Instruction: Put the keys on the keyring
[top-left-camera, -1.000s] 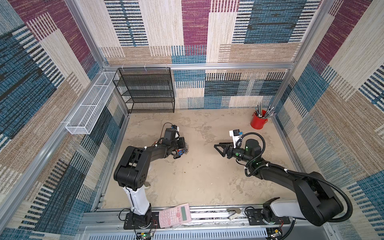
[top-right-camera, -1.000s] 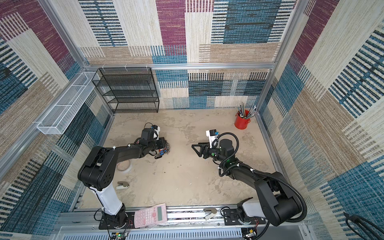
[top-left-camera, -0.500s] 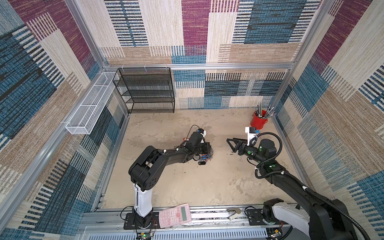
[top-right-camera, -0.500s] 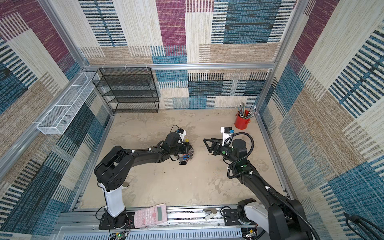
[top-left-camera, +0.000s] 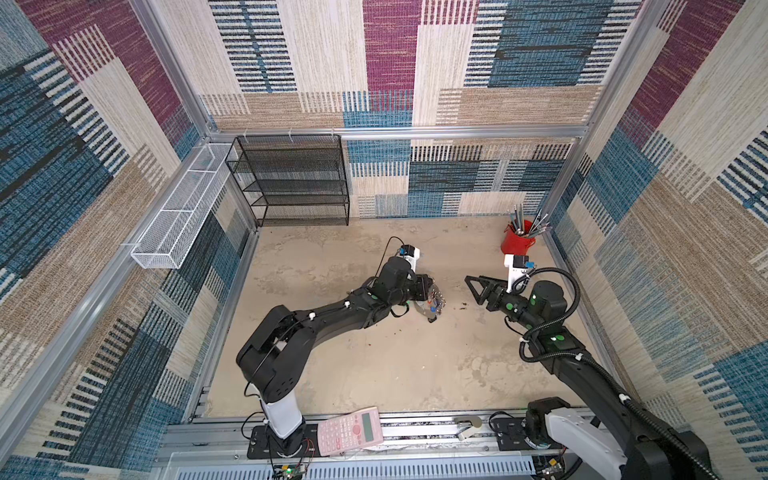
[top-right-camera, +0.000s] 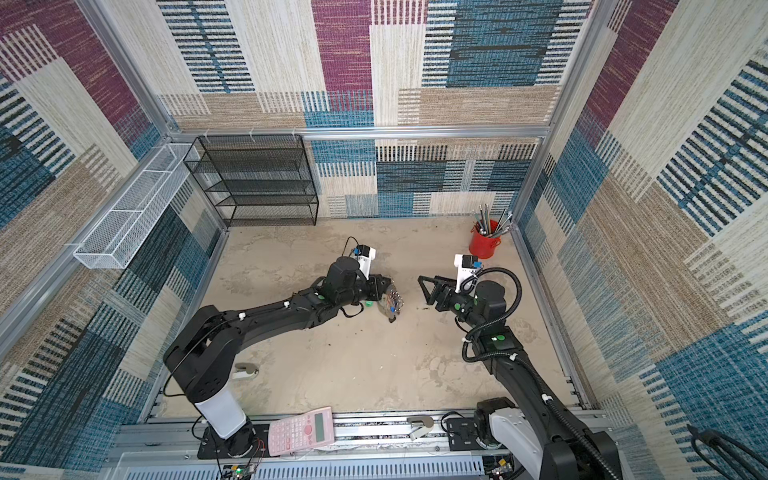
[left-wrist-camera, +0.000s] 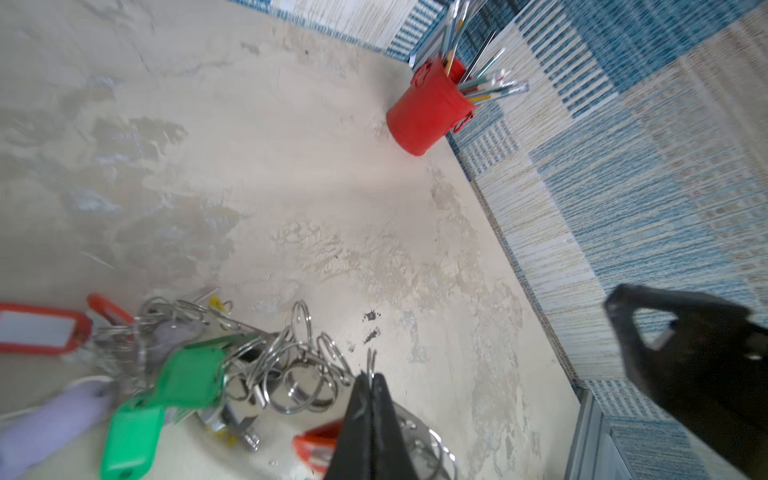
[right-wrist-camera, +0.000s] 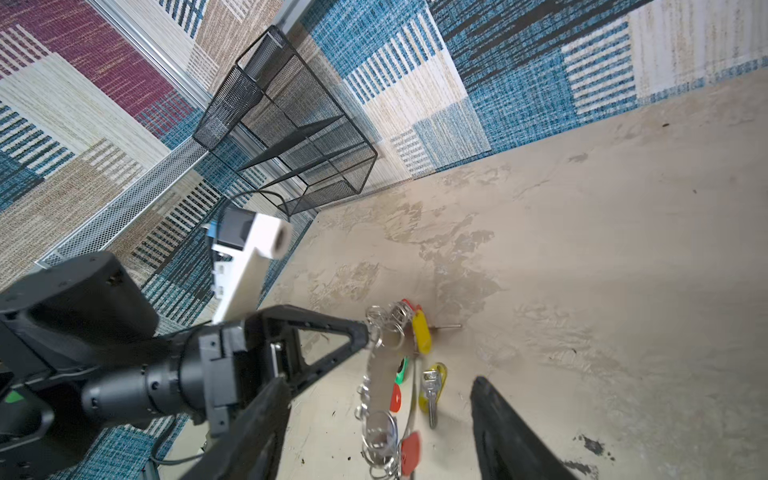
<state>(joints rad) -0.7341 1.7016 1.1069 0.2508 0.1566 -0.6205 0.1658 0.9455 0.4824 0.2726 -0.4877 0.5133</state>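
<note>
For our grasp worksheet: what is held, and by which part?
Left gripper pinches the keyring at one end of its grey arc; right gripper holds nothing.

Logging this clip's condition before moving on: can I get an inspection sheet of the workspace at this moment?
Surface: beige table, mottled, dark specks.
Job's things: keyring gripped at one end; keys with yellow tag beside it, attachment unclear.
Clutter: red pen cup, pink calculator on front rail.
Grippers: left gripper shut on keyring; right gripper open, apart.
Cables: black loop at right wrist.
Surroundings: mesh shelf, wire basket, patterned walls.
</note>
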